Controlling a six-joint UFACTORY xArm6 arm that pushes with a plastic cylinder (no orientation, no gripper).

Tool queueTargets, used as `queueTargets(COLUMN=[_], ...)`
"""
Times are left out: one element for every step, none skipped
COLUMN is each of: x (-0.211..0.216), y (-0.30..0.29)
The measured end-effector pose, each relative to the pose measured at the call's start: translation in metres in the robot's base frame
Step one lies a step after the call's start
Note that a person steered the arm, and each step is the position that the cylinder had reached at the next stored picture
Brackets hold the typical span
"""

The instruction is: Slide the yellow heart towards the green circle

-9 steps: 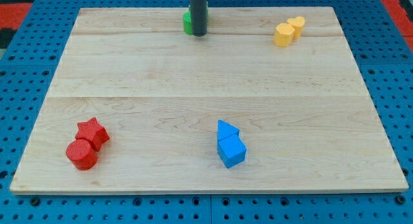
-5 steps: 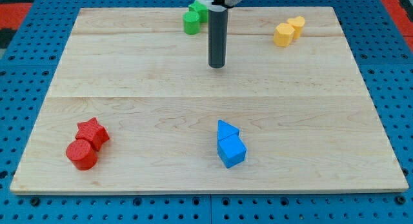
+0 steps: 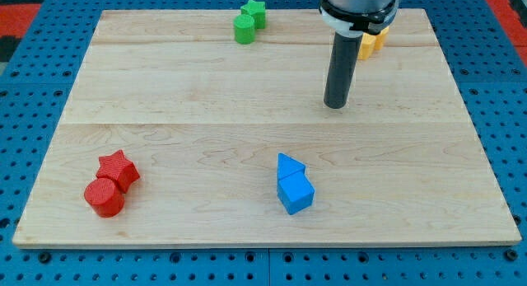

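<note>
Two yellow blocks (image 3: 371,42) sit together at the board's top right; the rod hides most of them, so I cannot tell the heart apart here. The green circle (image 3: 244,29) is at the top middle, touching a green star (image 3: 254,11) just above and right of it. My tip (image 3: 335,105) rests on the board below and left of the yellow blocks, well right of and below the green circle, touching no block.
A red star (image 3: 118,168) and red cylinder (image 3: 104,197) sit at the bottom left. A blue triangle (image 3: 288,167) and blue cube (image 3: 296,193) sit at the bottom middle. The wooden board (image 3: 165,96) lies on a blue pegboard.
My tip has moved from beside the green blocks down and to the right, ending below the yellow blocks. No block has moved.
</note>
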State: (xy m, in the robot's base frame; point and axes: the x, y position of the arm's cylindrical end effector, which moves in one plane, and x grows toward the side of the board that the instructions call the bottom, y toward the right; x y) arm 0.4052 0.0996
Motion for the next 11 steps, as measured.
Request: queueTargets(x=[0.0, 0.01, 0.013, 0.018, 0.017, 0.001, -0.027, -0.069, -0.111, -0.15, -0.157], y=[0.007, 0.014, 0.02, 0.033, 0.045, 0.076, 0.101, 0.107, 0.148, 0.14, 0.092])
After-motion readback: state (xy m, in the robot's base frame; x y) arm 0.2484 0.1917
